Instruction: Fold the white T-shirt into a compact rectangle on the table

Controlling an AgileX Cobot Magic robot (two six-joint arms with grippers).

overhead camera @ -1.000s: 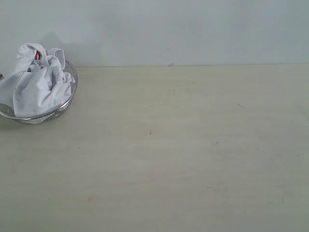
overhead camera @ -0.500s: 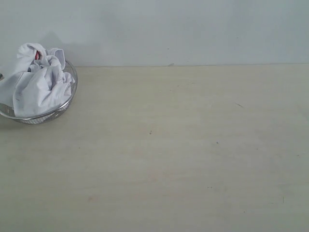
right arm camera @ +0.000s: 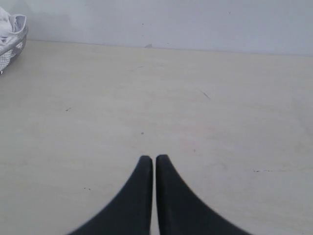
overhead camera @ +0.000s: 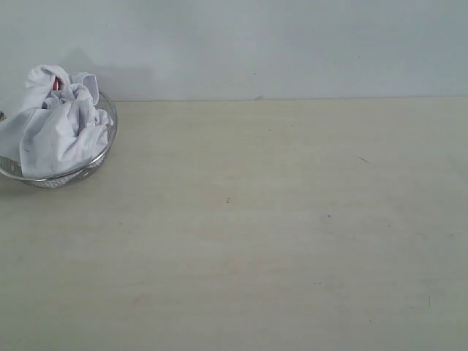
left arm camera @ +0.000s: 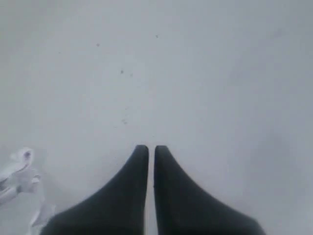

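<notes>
A white T-shirt [overhead camera: 55, 124] lies crumpled in a wire basket [overhead camera: 66, 178] at the table's [overhead camera: 278, 219] far left, close to the wall [overhead camera: 292, 44], with a glimpse of red near its top. The left gripper [left arm camera: 151, 148] is closed on nothing, facing a pale, blurred surface, possibly that wall. The right gripper [right arm camera: 154, 158], likewise closed and empty, hangs over the tabletop, well apart from the basket.
</notes>
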